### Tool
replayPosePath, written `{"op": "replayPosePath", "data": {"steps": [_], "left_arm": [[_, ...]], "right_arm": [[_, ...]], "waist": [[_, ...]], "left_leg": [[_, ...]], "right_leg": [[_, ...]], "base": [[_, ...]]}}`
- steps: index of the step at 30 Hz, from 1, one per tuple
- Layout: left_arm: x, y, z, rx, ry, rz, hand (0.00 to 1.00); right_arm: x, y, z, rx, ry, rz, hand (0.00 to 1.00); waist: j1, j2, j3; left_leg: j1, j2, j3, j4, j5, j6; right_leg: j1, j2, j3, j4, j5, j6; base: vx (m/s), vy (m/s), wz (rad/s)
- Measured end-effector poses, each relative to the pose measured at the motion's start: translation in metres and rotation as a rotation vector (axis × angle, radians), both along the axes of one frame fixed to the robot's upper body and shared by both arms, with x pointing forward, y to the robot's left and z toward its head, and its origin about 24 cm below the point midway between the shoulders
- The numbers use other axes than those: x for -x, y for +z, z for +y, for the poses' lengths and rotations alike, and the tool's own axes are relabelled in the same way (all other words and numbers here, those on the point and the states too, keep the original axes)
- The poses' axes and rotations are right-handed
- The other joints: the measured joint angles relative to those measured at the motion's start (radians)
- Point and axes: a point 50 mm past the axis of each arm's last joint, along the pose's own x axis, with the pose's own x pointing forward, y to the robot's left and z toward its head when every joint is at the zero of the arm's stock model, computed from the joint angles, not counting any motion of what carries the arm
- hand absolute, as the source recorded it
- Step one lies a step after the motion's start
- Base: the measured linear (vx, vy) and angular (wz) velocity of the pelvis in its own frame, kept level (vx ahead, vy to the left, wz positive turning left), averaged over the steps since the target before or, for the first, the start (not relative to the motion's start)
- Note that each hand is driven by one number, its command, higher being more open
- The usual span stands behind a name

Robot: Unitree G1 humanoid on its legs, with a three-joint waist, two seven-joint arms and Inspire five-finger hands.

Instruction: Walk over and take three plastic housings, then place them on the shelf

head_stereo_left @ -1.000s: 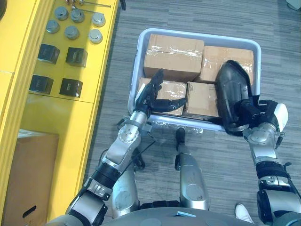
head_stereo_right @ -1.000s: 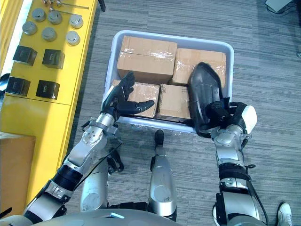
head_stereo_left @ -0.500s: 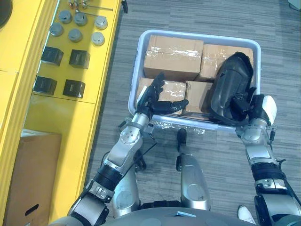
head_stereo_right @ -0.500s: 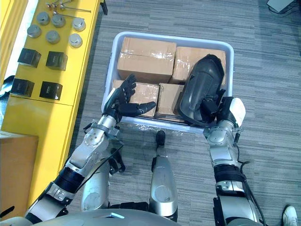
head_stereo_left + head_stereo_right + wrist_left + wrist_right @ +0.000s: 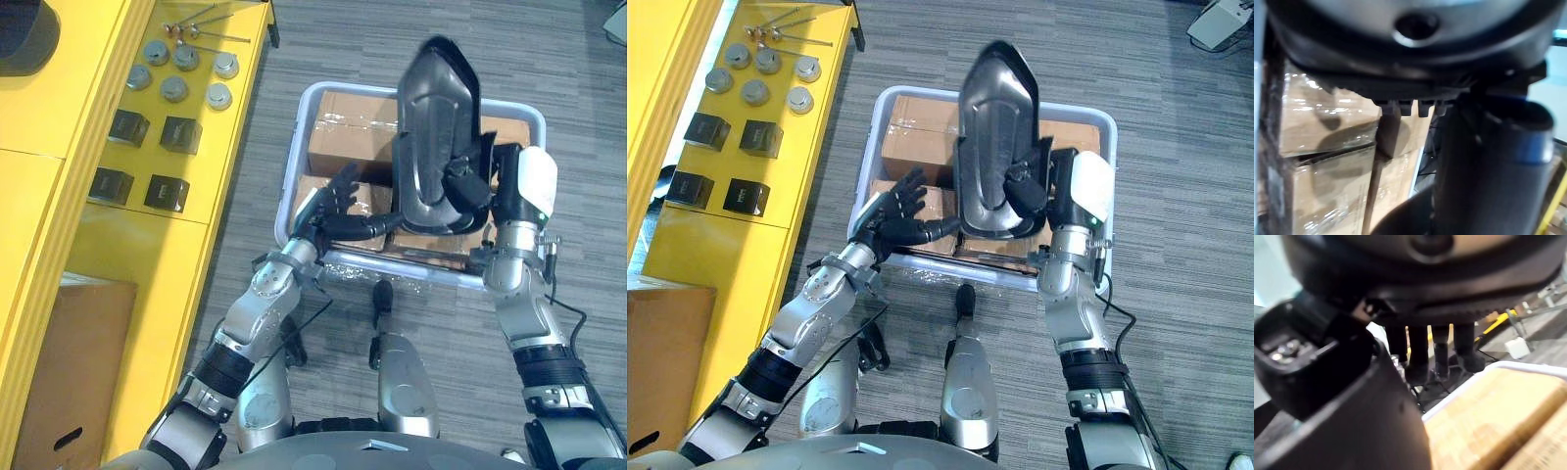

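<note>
A long black plastic housing [image 5: 431, 127] is held upright above the white bin [image 5: 297, 166], its hollow side facing me. My right hand [image 5: 472, 186] is shut on its lower end, dark fingers curled over the edge; in the right wrist view the housing [image 5: 1352, 401] lies against the palm. My left hand [image 5: 893, 211] is open with spread fingers over the bin's front left corner, its thumb pointing at the housing's lower edge, just short of touching it.
Taped cardboard boxes [image 5: 345, 147] fill the bin. On my left runs the yellow shelf [image 5: 59, 186], carrying several metal cylinders [image 5: 174, 86], black cubes [image 5: 179, 134] and a dark object [image 5: 22, 34] at its far corner. A brown box [image 5: 59, 382] stands low on the left.
My right hand has lifted the housing out of the bin, stood it upright and brought it towards the middle. The left hand stayed by the bin's front. The camera shifted.
</note>
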Motion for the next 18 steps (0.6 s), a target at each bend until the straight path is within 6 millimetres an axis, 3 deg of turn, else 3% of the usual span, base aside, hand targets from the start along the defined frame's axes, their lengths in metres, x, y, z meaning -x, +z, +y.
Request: {"op": "replayPosePath", "data": {"steps": [7, 18], "left_arm": [[-0.006, -0.029, -0.003, -0.037, -0.091, 0.239, 1.0], [-0.002, -0.046, -0.006, 0.25, -0.168, 0.476, 1.0]], "right_arm": [[-0.002, 0.005, 0.0, 0.031, 0.016, -0.002, 0.0], [-0.008, -0.005, 0.008, 0.106, 0.076, 0.068, 0.0]], "waist": [[-0.008, -0.007, -0.004], [-0.021, -0.063, -0.053]], "left_leg": [[0.021, 0.002, 0.005, -0.005, -0.002, -0.002], [0.037, 0.005, 0.016, -0.006, -0.006, -0.002]], "right_leg": [[0.017, 0.003, 0.002, -0.004, 0.0, 0.0], [0.028, 0.004, 0.009, -0.008, -0.001, -0.002]], "base": [[-0.01, 0.001, -0.01], [-0.03, 0.002, -0.03]]}}
